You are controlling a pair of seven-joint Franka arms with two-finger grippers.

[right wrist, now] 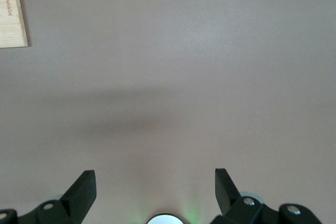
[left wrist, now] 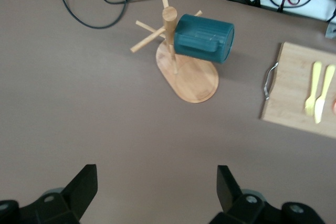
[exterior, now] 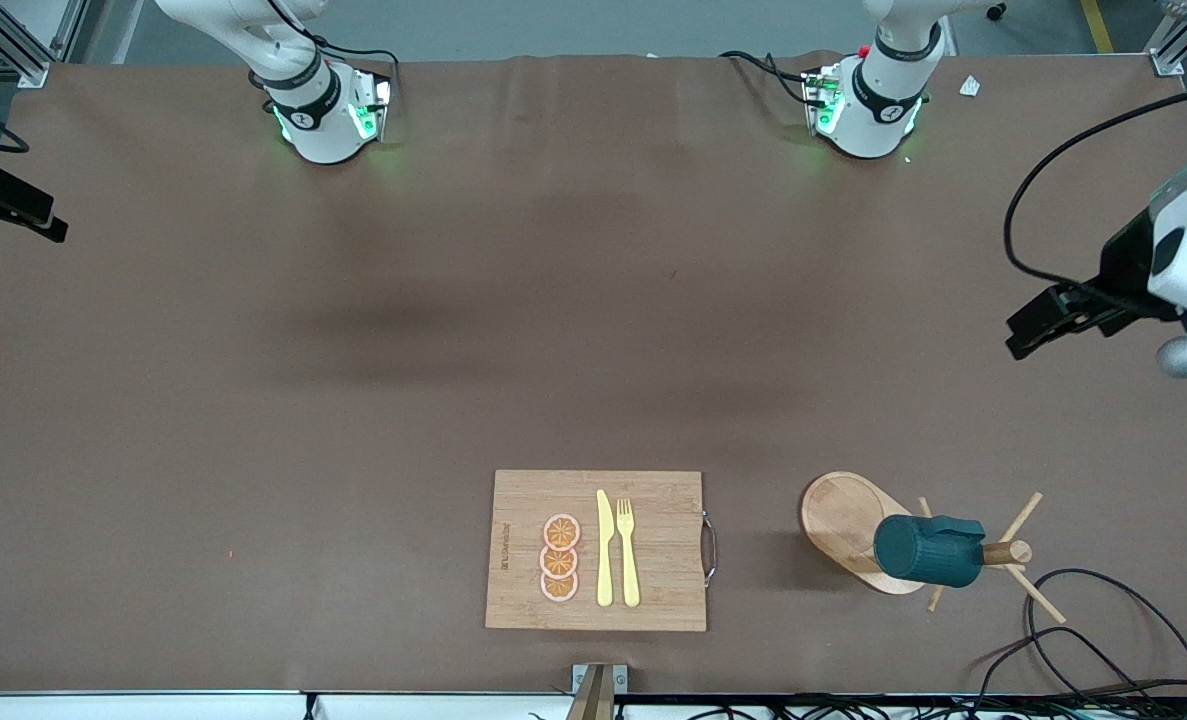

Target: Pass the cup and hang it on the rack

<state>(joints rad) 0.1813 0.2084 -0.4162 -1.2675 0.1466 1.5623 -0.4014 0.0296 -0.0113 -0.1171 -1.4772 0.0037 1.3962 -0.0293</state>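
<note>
Nearest the front camera, on the brown counter (exterior: 253, 400), lies a bamboo cutting board (exterior: 653, 490) with a metal handle (exterior: 710, 548) on the edge toward the left arm's end; on it are three orange slices (exterior: 560, 558) in a row, and beside them a yellow knife (exterior: 604, 550) and a yellow fork (exterior: 628, 550) laid side by side. Toward the left arm's end from the board, about level with it, stands the rack (exterior: 838, 515), a light wooden mug tree with an oval dished base, a round post and thin angled pegs; black cables (exterior: 1103, 640) loop on the counter near it. The cup (exterior: 928, 550) hangs on the rack, lying on its side on a peg above the base; it is a small dark teal-green cylinder with a ribbed outside and a small handle on the side facing up; its inside cannot be seen. The left hand (left wrist: 157, 195) hangs in the air at the left arm's end of the counter, over bare counter well apart from the rack, its fingers (left wrist: 84, 187) spread wide and holding nothing. The right hand (right wrist: 155, 195) waits over bare counter toward the right arm's end, likewise wide and empty; a corner of the board shows in its wrist view. Farthest off, the two arm bases (exterior: 323, 110) stand along the counter's edge, green lights glowing.
</note>
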